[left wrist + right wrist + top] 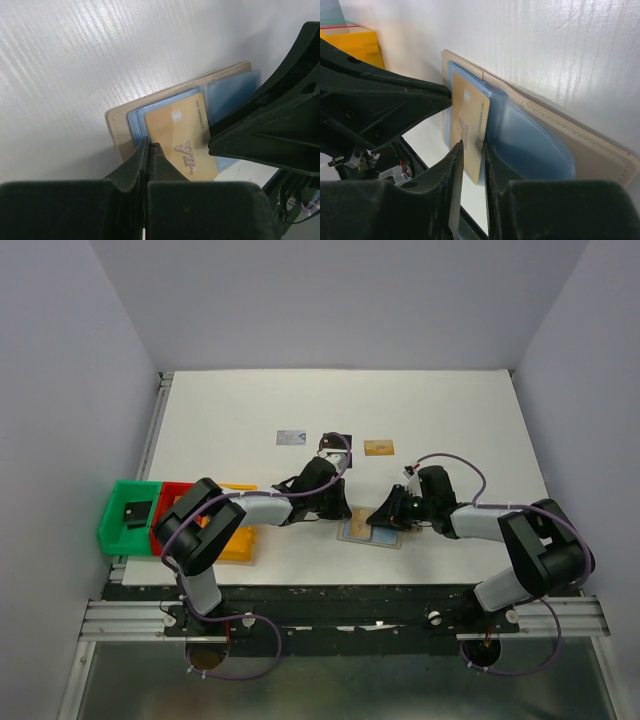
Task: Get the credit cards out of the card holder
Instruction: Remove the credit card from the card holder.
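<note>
- Top view: the card holder (372,536) lay open on the table (450,420), near the front edge, between the two arms.
- The left gripper (338,512) sat at its left side and the right gripper (383,519) over its right; finger state could not be read from here.
- Three cards lay loose farther back, well apart from the holder: a silver card (291,437), a dark card (328,444) partly under a cable, and a loose gold card (379,448).
- Left wrist view: the left gripper's fingers (140,160) were closed tight, nothing between them. The tips bore down on the holder's blue inner panel just beside the corner of a gold VIP card (182,135).
- That card stood partly out of its sleeve.
- I judged the left arm to be pinning the holder down.
- Right wrist view: the right gripper (471,152) had its fingers narrowly parted and straddling the free edge of the VIP card. A gap showed, so no firm pinch yet.
- The holder's tan cover (600,155) lay flat against the table.
- Step in hand, by my reading: drawing this card out, with some cards already out.
- Next move calls for closing on the card edge. Then it must slide straight out along the sleeve while the left tips keep the holder from dragging.
</note>
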Tool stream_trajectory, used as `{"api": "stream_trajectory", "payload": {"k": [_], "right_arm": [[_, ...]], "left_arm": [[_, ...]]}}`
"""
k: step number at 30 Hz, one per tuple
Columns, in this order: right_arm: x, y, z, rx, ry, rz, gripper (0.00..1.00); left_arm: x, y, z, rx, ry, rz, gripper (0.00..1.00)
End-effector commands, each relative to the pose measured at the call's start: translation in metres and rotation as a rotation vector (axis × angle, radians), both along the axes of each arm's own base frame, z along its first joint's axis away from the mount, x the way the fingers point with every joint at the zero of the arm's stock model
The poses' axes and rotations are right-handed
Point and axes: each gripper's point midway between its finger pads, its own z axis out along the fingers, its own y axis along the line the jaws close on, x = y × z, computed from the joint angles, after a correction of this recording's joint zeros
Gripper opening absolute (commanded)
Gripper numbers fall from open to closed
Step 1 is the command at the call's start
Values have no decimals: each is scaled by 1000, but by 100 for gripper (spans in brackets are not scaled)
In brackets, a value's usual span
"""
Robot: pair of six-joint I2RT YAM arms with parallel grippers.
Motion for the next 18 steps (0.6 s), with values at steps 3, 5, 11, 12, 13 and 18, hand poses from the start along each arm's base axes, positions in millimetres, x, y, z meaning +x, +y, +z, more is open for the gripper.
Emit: {"api": "stream_trajectory", "payload": {"k": [3, 5, 11, 12, 13, 18], "right_arm": [[4, 11, 4, 76, -2, 18, 30], [2, 11, 1, 75, 6, 18, 30], [-2, 8, -9, 51, 26, 19, 31], [-2, 7, -10, 54, 27, 15, 31], [-2, 8, -9, 64, 23, 16, 31], [0, 19, 4, 162, -21, 44, 31]], "left_arm": [[-12, 8, -20, 69, 34, 15, 0], [-13, 9, -21, 73, 38, 18, 0], [-14, 12, -23, 79, 40, 26, 0], [-14, 12, -24, 80, 42, 29, 0], [-14, 13, -24, 81, 43, 29, 0], [-16, 12, -27, 81, 50, 26, 0]]}}
